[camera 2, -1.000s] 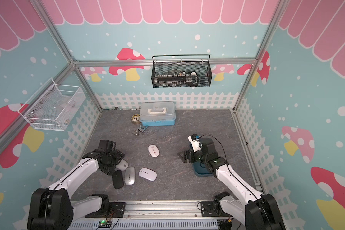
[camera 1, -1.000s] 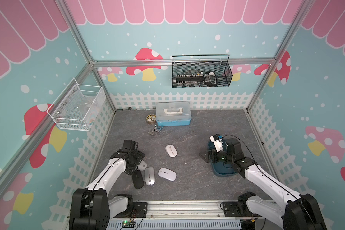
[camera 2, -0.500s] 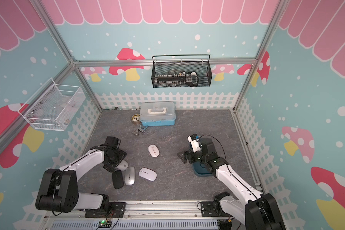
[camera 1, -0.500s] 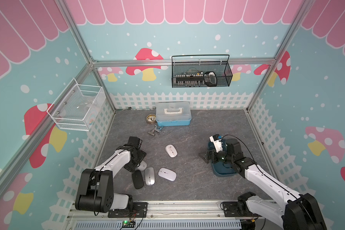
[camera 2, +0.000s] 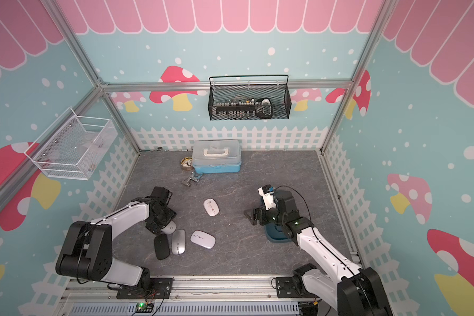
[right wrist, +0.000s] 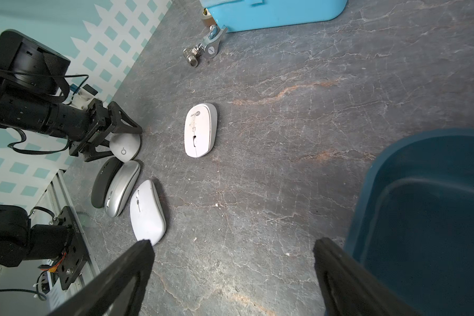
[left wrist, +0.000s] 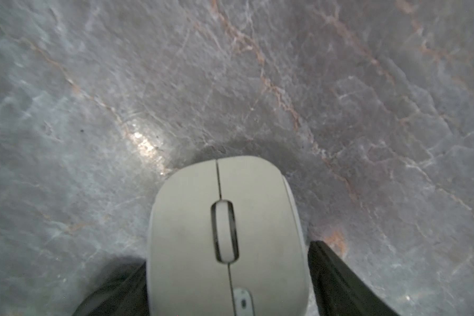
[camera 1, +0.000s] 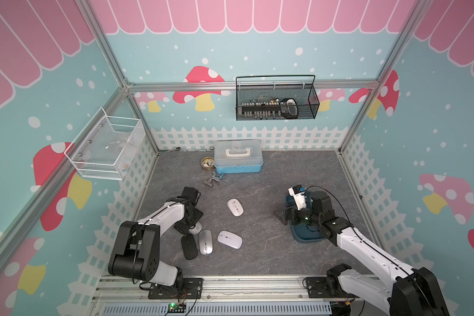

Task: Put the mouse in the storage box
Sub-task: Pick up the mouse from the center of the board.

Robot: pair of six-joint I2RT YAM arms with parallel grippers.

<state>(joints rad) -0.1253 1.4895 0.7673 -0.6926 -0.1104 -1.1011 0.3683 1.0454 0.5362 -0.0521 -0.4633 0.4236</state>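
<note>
A small white mouse (left wrist: pixel 227 238) lies on the grey table at the left, seen in both top views (camera 1: pixel 197 227) (camera 2: pixel 170 227). My left gripper (left wrist: pixel 227 284) is down over it, one black finger at each long side, closing on it. The left wrist view shows the mouse between the fingers. The storage box (camera 1: pixel 307 238) (camera 2: pixel 275 238) is a dark teal tray at the right, mostly hidden under my right arm. My right gripper (right wrist: pixel 233 242) hangs open and holds nothing, just left of the box's rim (right wrist: pixel 372 177), above bare table.
Near the mouse under my left gripper lie a black mouse (camera 1: pixel 189 246), a silver mouse (camera 1: pixel 205 241) and a white mouse (camera 1: pixel 230 239). Another white mouse (camera 1: pixel 235 207) lies mid-table. A light-blue case (camera 1: pixel 238 160), a tape roll (camera 1: pixel 207 163) and a metal clamp (camera 1: pixel 213 180) sit at the back.
My left gripper has come down over the small white mouse and its jaws have started closing from wide open. The right arm has barely moved.
</note>
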